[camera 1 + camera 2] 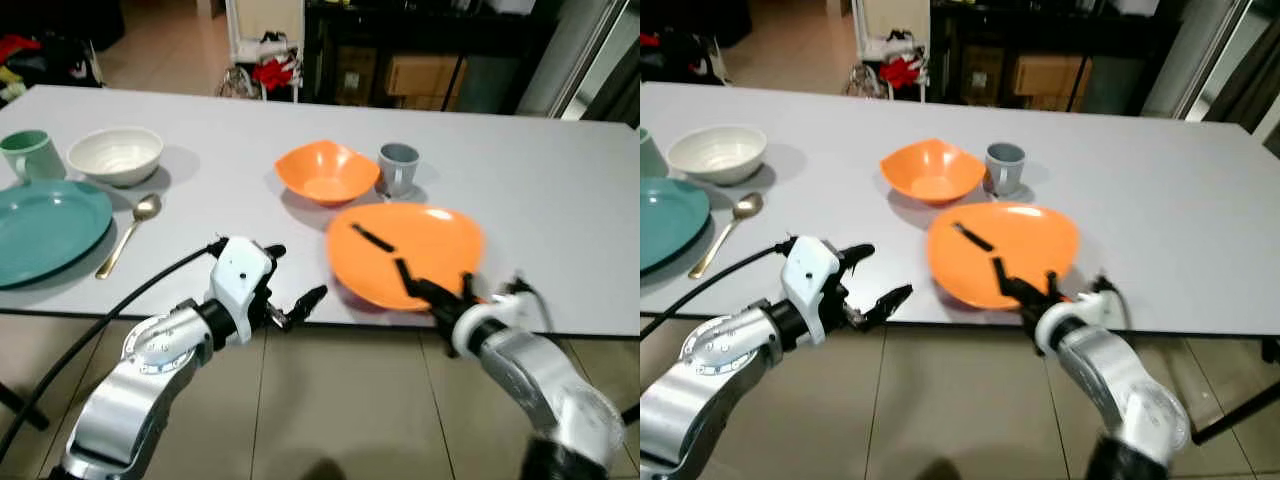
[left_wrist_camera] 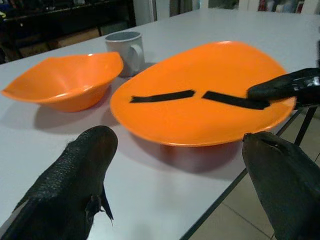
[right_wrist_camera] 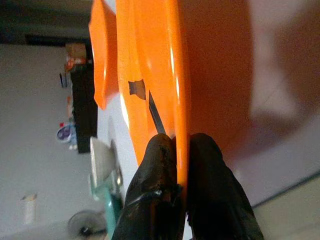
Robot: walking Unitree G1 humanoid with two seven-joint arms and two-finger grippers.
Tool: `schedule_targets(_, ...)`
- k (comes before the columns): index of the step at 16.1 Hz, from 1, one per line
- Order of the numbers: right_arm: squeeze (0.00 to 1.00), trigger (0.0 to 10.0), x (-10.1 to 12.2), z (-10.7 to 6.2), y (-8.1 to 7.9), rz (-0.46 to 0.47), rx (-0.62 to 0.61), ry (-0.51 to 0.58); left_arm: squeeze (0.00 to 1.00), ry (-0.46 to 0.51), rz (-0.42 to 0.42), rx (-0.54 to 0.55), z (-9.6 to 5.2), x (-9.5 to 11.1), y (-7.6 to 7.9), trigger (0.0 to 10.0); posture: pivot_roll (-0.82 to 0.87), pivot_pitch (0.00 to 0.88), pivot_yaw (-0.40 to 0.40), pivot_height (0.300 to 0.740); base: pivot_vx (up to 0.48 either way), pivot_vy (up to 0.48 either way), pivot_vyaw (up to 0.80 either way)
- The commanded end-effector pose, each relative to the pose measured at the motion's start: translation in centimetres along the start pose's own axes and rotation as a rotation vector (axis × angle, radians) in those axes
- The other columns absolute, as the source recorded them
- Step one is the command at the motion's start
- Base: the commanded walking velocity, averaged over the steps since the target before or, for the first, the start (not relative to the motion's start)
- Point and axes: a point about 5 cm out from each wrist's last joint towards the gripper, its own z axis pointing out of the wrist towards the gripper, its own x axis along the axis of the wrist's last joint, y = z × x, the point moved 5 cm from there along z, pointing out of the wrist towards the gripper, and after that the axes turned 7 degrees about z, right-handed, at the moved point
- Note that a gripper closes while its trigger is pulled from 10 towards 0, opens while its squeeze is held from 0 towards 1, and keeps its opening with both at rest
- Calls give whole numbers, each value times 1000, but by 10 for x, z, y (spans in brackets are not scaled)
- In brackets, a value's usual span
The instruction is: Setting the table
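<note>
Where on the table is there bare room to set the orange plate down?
The widest bare patch is the table right of the grey cup and orange plate, which the right gripper pinches at its rim. A narrower strip lies between the spoon and orange bowl. The left end is crowded by the teal plate and white bowl.

Beige tiled floor (image 1: 330, 400); dark shelving (image 1: 420, 50) behind (cardboard boxes (image 1: 425, 75) inside).

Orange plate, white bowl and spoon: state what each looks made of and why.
Orange plate, pinched at its rim by the right gripper: probably plastic or melamine; smooth, evenly coloured, softly glossy, thin-edged.
White bowl: looks like glazed ceramic, though melamine is possible; off-white with faint ridges and a mild sheen.
Spoon: metal, gold-toned, with a bright reflective bowl.
</note>
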Motion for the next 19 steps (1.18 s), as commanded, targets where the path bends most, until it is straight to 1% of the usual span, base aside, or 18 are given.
schedule_targets(1, 0, 10000, 4, 2, -10, 29, 34, -11, 0, -2, 9, -21, -1, 2, 3, 10000, -13, 0, -42, 740, 0, 0, 0)
schedule_targets(2, 0, 10000, 6, 10, -7, 46, -2, -22, 0, -5, 14, -25, -2, 1, 3, 10000, -10, 0, -44, 740, 0, 0, 0)
schedule_targets(4, 0, 10000, 11, 22, -7, 66, -28, -34, 0, -3, 13, -26, -3, 3, 3, 10000, -1, 0, -51, 740, 0, 0, 0)
schedule_targets(7, 0, 10000, 15, 31, -9, 65, -51, -43, 0, -6, 14, -23, -5, 3, 3, 10000, 11, 0, -62, 740, 0, 0, 0)
schedule_targets(8, 153, 10000, 18, 34, -8, 47, -68, -38, 0, -7, 14, -21, -6, 2, 3, 10000, 11, 0, -62, 740, 0, 0, 0)
schedule_targets(9, 922, 10000, 19, 35, -6, 36, -75, -38, 0, -8, 15, -22, -6, 2, 3, 10000, 11, 0, -60, 740, 0, 0, 0)
schedule_targets(10, 1000, 10000, 20, 35, -4, 22, -80, -36, 0, -8, 16, -23, -5, 2, 3, 10000, 9, 0, -58, 740, 0, 0, 0)
schedule_targets(11, 1000, 10000, 21, 34, -3, 18, -79, -31, 0, -8, 15, -24, -5, 2, 3, 10000, 9, 0, -58, 740, 0, 0, 0)
schedule_targets(12, 1000, 10000, 24, 33, 2, -8, -99, -13, 0, -11, 12, -27, -5, 2, 3, 10000, 9, 0, -55, 740, 0, 0, 0)
schedule_targets(14, 1000, 10000, 24, 20, 4, -92, -111, -2, 0, -17, -12, -53, -6, 1, 6, 10000, 7, 0, -53, 740, 0, 0, 0)
schedule_targets(15, 1000, 10000, 24, 15, 2, -106, -109, 1, 0, -16, -17, -59, -6, 1, 7, 10000, 6, 0, -56, 740, 0, 0, 0)
schedule_targets(17, 1000, 10000, 21, -2, -6, -153, -79, 10, 0, -20, -33, -82, -8, 0, 10, 10000, -1, 0, -50, 740, 0, 0, 0)
schedule_targets(19, 1000, 10000, 14, -24, -2, -233, -86, 26, 0, -24, -30, -84, -9, 0, 9, 10000, -5, 0, -42, 740, 0, 0, 0)
